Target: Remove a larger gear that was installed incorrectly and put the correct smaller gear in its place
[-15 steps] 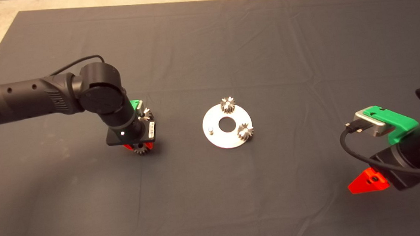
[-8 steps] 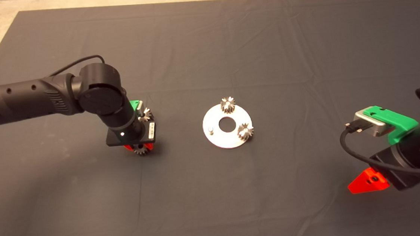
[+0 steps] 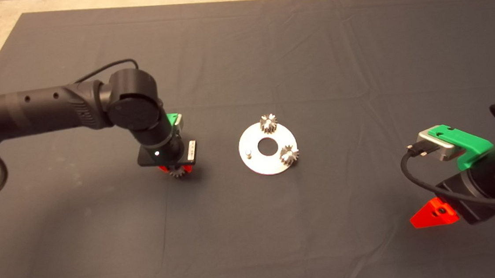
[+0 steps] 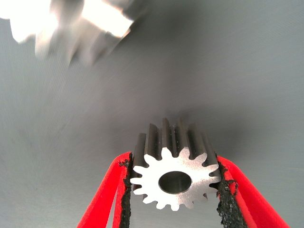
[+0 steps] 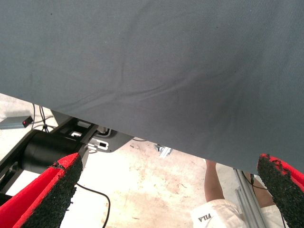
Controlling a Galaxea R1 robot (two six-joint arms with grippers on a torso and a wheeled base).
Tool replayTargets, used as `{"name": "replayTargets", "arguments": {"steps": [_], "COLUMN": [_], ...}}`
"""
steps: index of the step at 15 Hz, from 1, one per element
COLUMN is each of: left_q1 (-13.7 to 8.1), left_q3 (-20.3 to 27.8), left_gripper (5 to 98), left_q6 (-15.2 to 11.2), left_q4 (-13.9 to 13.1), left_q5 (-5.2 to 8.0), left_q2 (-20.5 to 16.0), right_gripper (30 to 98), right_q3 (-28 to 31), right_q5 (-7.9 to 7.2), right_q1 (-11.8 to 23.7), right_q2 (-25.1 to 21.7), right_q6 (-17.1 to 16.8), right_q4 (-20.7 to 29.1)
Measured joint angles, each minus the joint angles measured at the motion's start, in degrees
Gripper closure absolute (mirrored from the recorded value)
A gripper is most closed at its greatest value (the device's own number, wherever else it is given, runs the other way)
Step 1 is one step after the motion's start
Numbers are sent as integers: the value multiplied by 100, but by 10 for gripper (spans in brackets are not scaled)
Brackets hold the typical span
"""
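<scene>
- My left gripper (image 4: 175, 187) is clamped on the smaller gear (image 4: 175, 178), one black pad (image 4: 125, 199) on each side against the tooth tips, bore facing the wrist camera.
- In the head view that gear (image 3: 177, 172) peeks out under my left gripper (image 3: 175, 169), over the mat's (image 3: 266, 44) left half, near the round steel plate (image 3: 258, 162) but apart from it.
- A blurred, bright gear (image 4: 71, 28) shows beyond my catch in the wrist view; I judge it to be the larger gear, lying on the mat. My arm hides it from above.
- The plate carries two installed gears (image 3: 268, 123) (image 3: 289, 155) and one bare pin (image 3: 248, 154) on its left side, where I judge my gear belongs.
- The gear looks like solid steel: stiff, dense for its size, smooth and likely slippery, so gripping across opposite teeth seems right. The bore must meet the pin squarely or it may jam.
- My right gripper (image 5: 166, 190) waits by the mat's lower right edge, jaws wide apart, holding nothing. A person's leg (image 5: 216, 187) shows on the floor beyond.
</scene>
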Motion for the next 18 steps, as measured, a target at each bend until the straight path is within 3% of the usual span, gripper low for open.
{"name": "replayTargets", "arguments": {"steps": [3,5,13,18], "left_q1": [-369,-473,-619,-619], "left_q3": [28,66,133,-608], "left_gripper": [658,658,658,658], "left_q6": [7,13,134,145], "left_q4": [-107,-177,-536,-757], "left_q5": [73,90,134,112], "left_q2": [253,393,1278,2104], "right_gripper": [308,308,308,308], "right_q3": [0,0,0,0], "right_q5": [0,0,-2,0], "right_q1": [1,1,1,1], "right_q2": [-2,-11,-11,2], "right_q6": [0,0,0,0], "right_q4": [0,0,0,0]}}
